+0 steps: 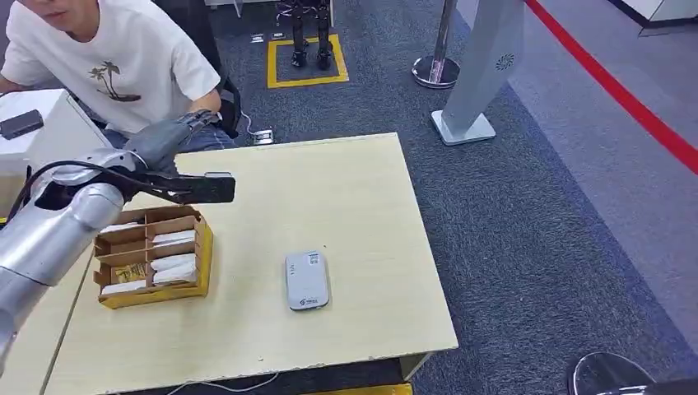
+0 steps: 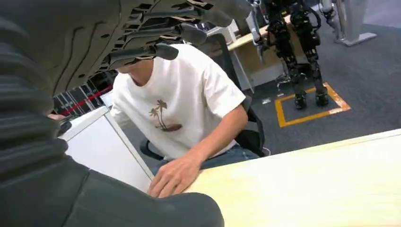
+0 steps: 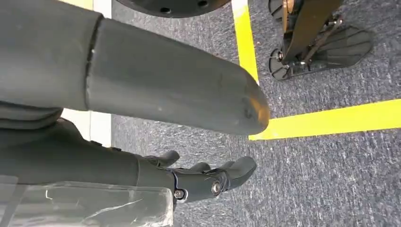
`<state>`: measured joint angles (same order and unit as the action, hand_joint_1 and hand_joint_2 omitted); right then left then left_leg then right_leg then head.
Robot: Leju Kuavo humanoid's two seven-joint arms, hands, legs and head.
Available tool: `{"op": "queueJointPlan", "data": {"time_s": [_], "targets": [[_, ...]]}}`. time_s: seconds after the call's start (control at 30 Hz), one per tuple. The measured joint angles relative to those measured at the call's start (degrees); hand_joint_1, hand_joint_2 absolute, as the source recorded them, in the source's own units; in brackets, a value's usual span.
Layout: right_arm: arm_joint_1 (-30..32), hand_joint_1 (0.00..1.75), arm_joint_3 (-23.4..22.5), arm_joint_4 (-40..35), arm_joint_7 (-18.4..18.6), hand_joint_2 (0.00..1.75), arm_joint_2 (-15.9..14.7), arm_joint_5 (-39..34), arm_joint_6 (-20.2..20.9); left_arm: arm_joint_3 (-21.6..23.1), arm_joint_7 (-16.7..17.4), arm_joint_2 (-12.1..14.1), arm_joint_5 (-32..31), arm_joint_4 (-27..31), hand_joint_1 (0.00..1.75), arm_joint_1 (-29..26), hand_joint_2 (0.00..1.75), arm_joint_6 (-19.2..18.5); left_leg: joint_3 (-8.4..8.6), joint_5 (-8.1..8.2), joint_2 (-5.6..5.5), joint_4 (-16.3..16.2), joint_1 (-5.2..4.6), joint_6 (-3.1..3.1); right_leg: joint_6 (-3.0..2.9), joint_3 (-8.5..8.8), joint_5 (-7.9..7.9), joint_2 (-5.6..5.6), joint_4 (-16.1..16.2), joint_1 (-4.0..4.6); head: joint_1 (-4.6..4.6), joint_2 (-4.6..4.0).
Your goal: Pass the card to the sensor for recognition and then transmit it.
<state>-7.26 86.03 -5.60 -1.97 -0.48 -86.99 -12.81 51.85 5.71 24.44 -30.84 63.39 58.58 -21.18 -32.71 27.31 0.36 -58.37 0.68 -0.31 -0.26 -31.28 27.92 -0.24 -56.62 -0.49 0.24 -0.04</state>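
The grey-white sensor (image 1: 307, 281) lies flat near the middle of the pale wooden table (image 1: 362, 206). At the table's left stands a yellow cardboard box (image 1: 152, 257) with white cards (image 1: 174, 265) in its compartments. My left hand (image 1: 173, 136) is raised over the table's far left corner, reaching toward a seated person (image 1: 107, 58). In the left wrist view its fingers (image 2: 156, 49) are spread apart from the thumb (image 2: 142, 208) with no card between them. The person's hand (image 2: 174, 176) rests on the table edge just beyond. My right hand (image 3: 94, 161) hangs over the carpet, holding nothing.
A white side desk (image 1: 49, 136) with a dark device (image 1: 20, 123) stands at far left. Beyond the table are a yellow floor square (image 1: 309, 58) with another robot's feet, a stanchion base (image 1: 436, 72) and a white stand (image 1: 481, 74). Grey carpet lies to the right.
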Motion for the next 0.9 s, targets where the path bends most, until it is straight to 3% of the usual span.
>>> {"op": "queueJointPlan", "data": {"time_s": [0.17,0.33,0.63,0.73,0.9], "targets": [[0.13,0.00,-1.33,0.07,-0.48,1.75,0.00,-0.02,-0.33,0.57,0.04,0.15,-1.29,-0.02,0.00,-3.70,1.75,7.52,0.00,0.00,0.00,0.01,-0.02,0.00,0.00,0.01,0.00,0.01,0.00,0.00,-0.02,0.00],[0.59,0.00,-1.86,0.07,-0.20,1.75,0.02,-0.02,-0.96,-1.40,-0.02,0.68,-6.39,0.09,0.00,-10.87,1.75,13.64,0.00,0.01,0.02,0.02,-0.01,0.00,0.00,-0.01,0.02,0.03,0.01,-0.02,-0.02,0.00],[0.67,0.00,-1.86,0.11,0.07,1.75,0.02,-0.02,-1.01,-6.38,-0.61,0.59,-8.94,0.78,0.00,-16.30,1.75,14.00,0.00,0.00,0.01,0.02,0.00,0.00,0.00,0.02,0.02,0.02,0.00,-0.02,0.00,0.00],[0.67,0.00,-1.86,0.11,0.00,1.75,0.02,0.02,-0.87,-9.27,-0.55,0.90,-9.40,2.76,0.00,-19.44,1.75,16.00,-0.01,0.00,0.04,0.03,-0.01,0.00,0.00,0.03,0.01,0.04,-0.01,-0.02,0.00,0.00],[0.56,0.00,-0.92,0.11,-0.52,1.75,0.00,1.23,-0.11,-16.20,0.39,5.16,-8.06,9.17,0.00,-26.69,1.75,15.79,-0.01,0.03,0.22,0.05,0.04,-0.03,-0.02,-0.09,0.03,0.22,-0.01,-0.01,-0.02,0.00]]}}
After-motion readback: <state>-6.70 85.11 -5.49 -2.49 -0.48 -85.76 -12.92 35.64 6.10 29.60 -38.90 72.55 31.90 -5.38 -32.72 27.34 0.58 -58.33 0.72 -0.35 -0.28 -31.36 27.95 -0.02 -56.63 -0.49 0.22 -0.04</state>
